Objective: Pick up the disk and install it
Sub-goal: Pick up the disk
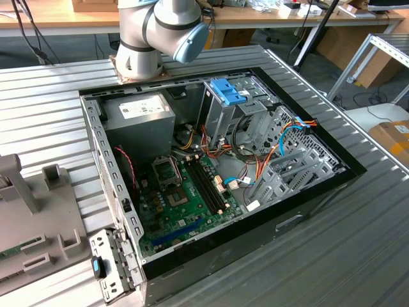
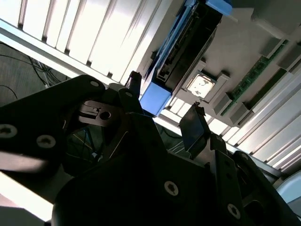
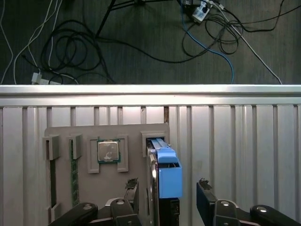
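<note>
The disk [image 3: 154,181] is a dark flat drive with a bright blue rail [image 3: 168,174]. It stands on edge in a slot of a grey holder plate [image 3: 134,136]. My gripper [image 3: 168,195] is open, with one finger [image 3: 132,190] on each side of the disk and a small gap on both sides. In the second wrist view the disk [image 2: 186,40] runs away from my gripper [image 2: 164,106], and its blue end [image 2: 154,98] sits between the fingertips [image 2: 195,123]. The open computer case [image 1: 319,192] lies in the exterior view with a blue latch plate [image 1: 227,91] on its drive cage.
The holder plate also carries a square processor chip [image 3: 108,150] and a memory stick [image 3: 74,174] in a slot. It rests on a ribbed metal table [image 3: 244,141], whose edge drops to a floor with cables [image 3: 70,47]. The arm's base [image 1: 144,45] stands behind the case.
</note>
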`<state>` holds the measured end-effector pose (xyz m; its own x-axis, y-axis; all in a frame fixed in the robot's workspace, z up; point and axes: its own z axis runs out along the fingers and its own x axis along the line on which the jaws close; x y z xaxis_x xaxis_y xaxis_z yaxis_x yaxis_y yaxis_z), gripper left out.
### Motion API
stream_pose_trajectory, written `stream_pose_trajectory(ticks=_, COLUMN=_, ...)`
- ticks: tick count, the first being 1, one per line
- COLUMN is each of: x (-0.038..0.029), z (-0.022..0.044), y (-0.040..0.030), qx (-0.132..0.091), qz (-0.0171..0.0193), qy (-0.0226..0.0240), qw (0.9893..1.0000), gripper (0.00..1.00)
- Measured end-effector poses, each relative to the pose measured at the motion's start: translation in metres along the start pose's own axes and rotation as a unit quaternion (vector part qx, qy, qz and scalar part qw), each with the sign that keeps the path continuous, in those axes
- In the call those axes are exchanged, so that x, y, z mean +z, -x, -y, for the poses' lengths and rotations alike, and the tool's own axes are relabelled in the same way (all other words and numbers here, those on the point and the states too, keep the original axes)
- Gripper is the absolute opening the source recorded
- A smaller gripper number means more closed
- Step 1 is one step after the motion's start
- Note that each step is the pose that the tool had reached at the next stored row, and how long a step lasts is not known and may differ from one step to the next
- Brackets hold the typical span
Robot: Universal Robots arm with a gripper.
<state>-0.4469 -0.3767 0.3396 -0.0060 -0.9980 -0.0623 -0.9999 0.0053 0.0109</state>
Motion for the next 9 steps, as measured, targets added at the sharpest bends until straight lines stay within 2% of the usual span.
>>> stream_pose_trajectory(ticks=6, x=0.0155, z=0.0001, y=-0.0009, qx=-0.002, qz=-0.0001, qy=0.0002, qw=1.0, gripper=0.6)
stream_pose_trajectory(ticks=9, x=0.0194, z=-0.0023, y=0.0015, qx=-0.002, qz=-0.0001, qy=0.0002, qw=1.0, gripper=0.6)
